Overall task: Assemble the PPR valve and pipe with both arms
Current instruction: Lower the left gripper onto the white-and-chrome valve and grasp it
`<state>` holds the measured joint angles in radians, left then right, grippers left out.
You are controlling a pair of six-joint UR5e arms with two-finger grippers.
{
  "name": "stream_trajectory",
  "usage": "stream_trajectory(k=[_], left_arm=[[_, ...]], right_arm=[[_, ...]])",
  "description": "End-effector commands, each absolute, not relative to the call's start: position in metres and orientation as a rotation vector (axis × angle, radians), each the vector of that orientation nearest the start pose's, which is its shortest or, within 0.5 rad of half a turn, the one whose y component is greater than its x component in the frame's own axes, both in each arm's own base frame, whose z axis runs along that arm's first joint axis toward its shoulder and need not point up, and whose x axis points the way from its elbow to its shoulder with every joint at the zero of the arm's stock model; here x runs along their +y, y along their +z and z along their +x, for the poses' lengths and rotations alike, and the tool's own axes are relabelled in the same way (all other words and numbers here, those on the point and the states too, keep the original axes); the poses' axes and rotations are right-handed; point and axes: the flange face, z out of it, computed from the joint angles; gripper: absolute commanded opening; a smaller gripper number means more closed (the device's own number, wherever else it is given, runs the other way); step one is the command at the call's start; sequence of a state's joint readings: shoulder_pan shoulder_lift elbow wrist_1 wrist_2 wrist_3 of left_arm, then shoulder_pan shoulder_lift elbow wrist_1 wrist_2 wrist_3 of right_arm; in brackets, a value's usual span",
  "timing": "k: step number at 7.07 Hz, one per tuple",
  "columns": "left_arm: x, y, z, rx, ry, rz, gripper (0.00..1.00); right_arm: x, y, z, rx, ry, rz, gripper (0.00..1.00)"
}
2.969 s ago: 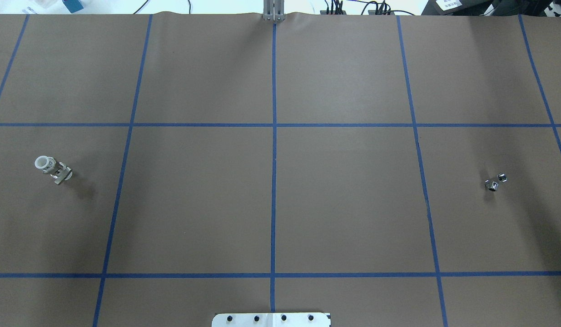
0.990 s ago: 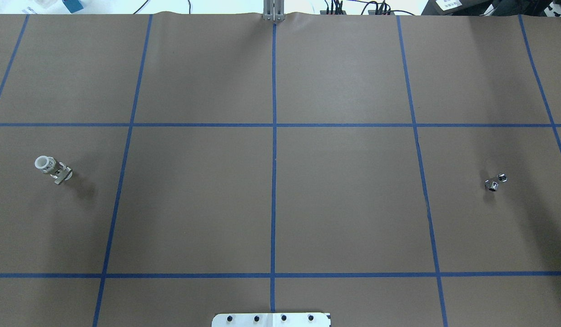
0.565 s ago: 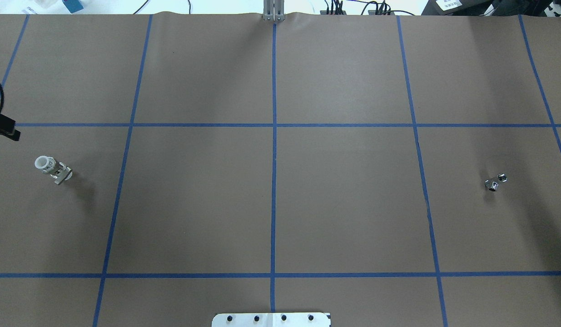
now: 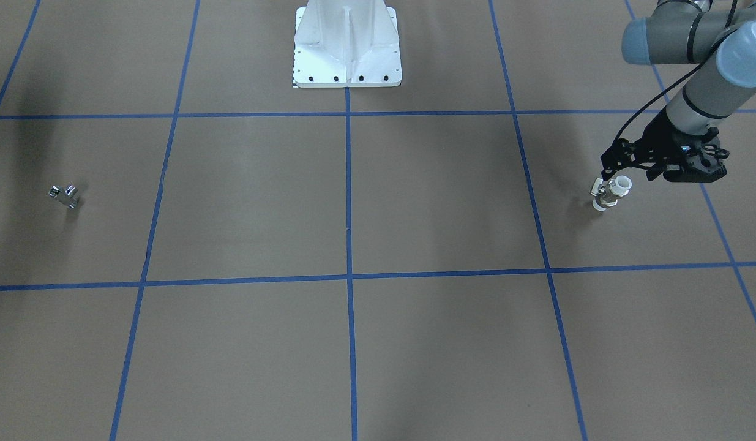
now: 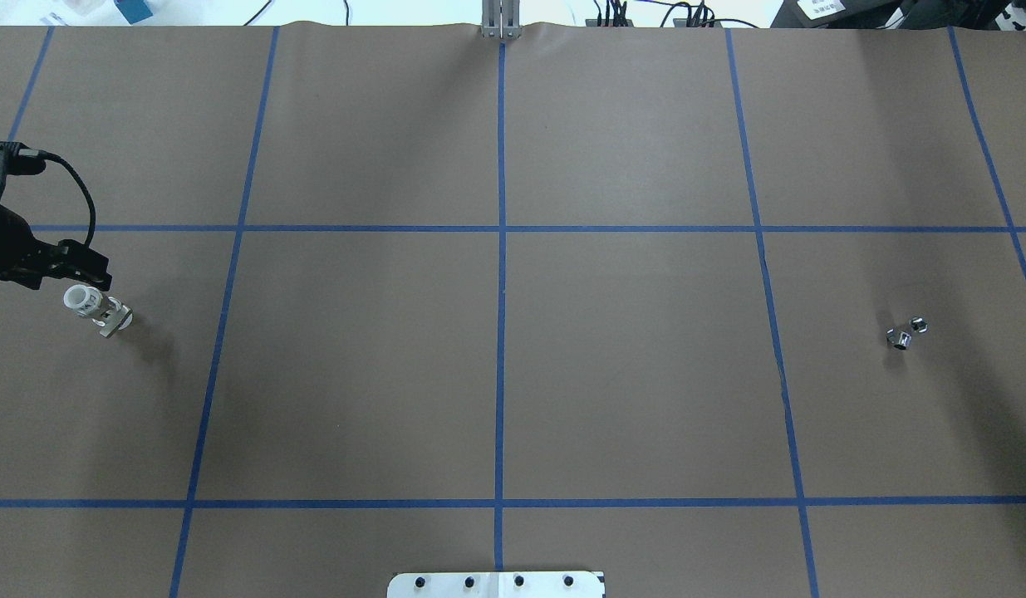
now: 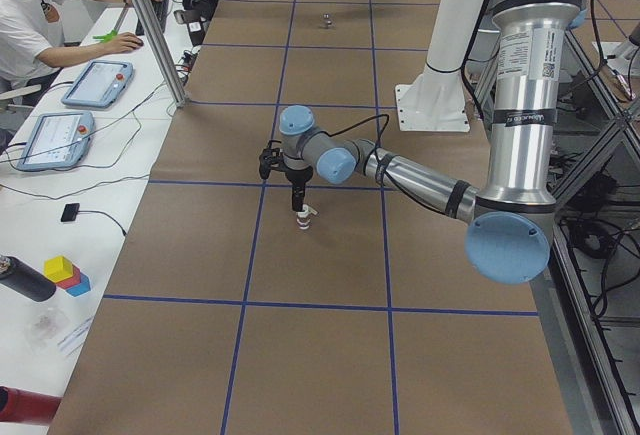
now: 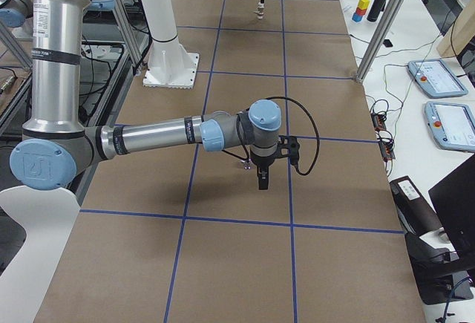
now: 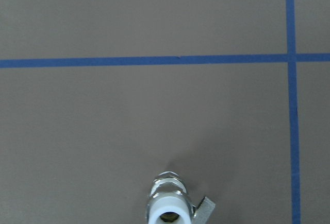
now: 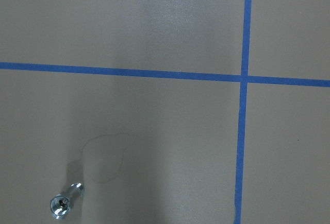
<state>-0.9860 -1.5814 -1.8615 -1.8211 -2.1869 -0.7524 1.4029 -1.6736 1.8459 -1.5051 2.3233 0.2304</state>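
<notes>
The PPR valve stands on the brown table at the left, white open end up; it also shows in the front view and at the bottom edge of the left wrist view. My left gripper hangs just above and beside it, fingers spread and empty; in the overhead view the left gripper is at the left edge. The pipe, a small chrome fitting, lies far right, also seen in the right wrist view. My right gripper hovers near the pipe; I cannot tell whether it is open.
The white pedestal base stands at the robot's side of the table. Blue tape lines divide the brown mat. A side bench with tablets and a seated operator lies beyond the far table edge.
My left arm has come into the overhead view from the left edge and moved right toward the valve. The valve and the pipe have not moved.
</notes>
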Motion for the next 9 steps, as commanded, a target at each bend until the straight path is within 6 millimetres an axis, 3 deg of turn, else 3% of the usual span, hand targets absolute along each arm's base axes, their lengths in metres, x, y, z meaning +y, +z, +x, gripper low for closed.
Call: stream_trajectory(k=[1, 5, 7, 8, 9], left_arm=[[-0.466, 0.504, 0.222, 0.788, 0.011, 0.022, 0.93], [-0.472, 0.518, 0.228, 0.776, 0.002, -0.007, 0.89], [-0.475, 0.518, 0.230, 0.778, 0.004, -0.009, 0.81], [-0.475, 0.517, 0.229, 0.779, 0.000, -0.008, 0.63], [-0.475, 0.517, 0.230, 0.780, 0.001, -0.010, 0.38]], right_arm=[[-0.461, 0.565, -0.013, -0.779, -0.031, 0.072, 1.00], [-0.461, 0.565, -0.015, -0.782, -0.035, 0.068, 1.00], [-0.461, 0.565, -0.019, -0.781, -0.043, 0.066, 1.00], [-0.461, 0.565, -0.019, -0.781, -0.043, 0.067, 1.00], [-0.461, 0.565, -0.020, -0.781, -0.045, 0.066, 1.00]])
